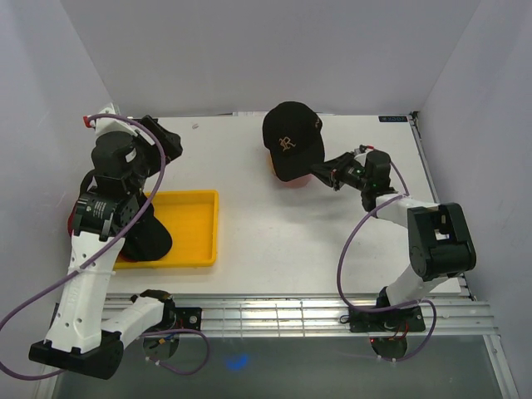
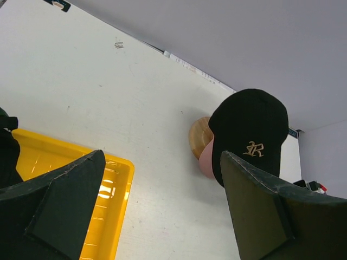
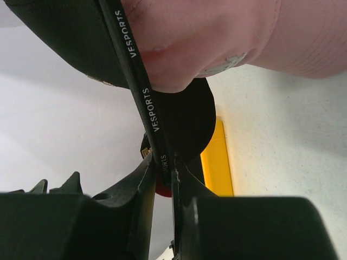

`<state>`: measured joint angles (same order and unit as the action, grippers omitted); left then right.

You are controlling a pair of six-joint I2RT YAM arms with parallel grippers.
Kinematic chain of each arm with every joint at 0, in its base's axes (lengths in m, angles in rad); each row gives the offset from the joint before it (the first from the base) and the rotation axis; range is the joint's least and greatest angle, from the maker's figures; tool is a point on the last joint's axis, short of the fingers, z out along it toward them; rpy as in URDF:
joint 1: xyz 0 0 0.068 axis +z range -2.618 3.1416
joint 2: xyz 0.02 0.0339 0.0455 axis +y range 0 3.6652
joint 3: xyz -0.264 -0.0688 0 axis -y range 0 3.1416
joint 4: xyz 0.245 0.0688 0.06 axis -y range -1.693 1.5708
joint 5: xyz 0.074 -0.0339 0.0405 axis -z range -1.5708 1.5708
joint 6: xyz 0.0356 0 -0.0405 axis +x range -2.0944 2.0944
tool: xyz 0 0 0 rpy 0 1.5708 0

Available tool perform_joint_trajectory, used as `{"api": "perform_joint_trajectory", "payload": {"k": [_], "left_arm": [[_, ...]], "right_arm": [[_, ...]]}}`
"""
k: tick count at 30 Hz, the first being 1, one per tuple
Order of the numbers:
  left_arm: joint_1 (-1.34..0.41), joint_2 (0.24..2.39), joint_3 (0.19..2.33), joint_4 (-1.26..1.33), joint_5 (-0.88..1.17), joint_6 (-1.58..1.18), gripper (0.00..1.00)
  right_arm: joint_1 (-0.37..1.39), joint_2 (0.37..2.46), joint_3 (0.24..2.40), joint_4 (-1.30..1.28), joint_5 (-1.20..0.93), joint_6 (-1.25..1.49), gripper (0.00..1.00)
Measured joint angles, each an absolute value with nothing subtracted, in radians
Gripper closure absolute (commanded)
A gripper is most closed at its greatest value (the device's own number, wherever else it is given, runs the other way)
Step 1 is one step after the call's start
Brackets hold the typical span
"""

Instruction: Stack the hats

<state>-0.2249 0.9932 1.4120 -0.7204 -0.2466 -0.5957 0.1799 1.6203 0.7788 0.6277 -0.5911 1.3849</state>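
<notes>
A black cap with a gold emblem (image 1: 291,140) sits over the wooden stand (image 2: 197,138) at the table's back middle, with pink fabric (image 3: 217,38) under it. It also shows in the left wrist view (image 2: 252,132). My right gripper (image 1: 316,175) is shut on the lower edge of this cap, its fingers pinching the "VESPORTS" inner band (image 3: 142,103). My left gripper (image 1: 166,141) is open and empty, raised over the table's back left. A dark cap (image 1: 148,238) lies in the yellow tray (image 1: 195,229), partly hidden by the left arm. A bit of red (image 1: 70,221) shows left of the tray.
The yellow tray sits at the front left and also shows in the left wrist view (image 2: 111,179). White walls close in the table on three sides. A metal rail (image 1: 291,312) runs along the near edge.
</notes>
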Motion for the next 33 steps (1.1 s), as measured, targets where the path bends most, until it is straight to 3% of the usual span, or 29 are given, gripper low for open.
{"api": "perform_joint_trajectory", "payload": {"k": [19, 27, 33], "left_arm": [[-0.225, 0.999, 1.380, -0.704, -0.247, -0.590, 0.02], [-0.225, 0.999, 1.380, -0.704, -0.247, -0.583, 0.02], [-0.225, 0.999, 1.380, -0.704, -0.247, -0.584, 0.02]], "right_arm": [[0.113, 1.726, 0.689, 0.797, -0.650, 1.455, 0.92], [0.110, 1.761, 0.726, 0.707, -0.642, 1.385, 0.92], [0.109, 1.806, 0.857, 0.496, -0.643, 1.274, 0.92]]}}
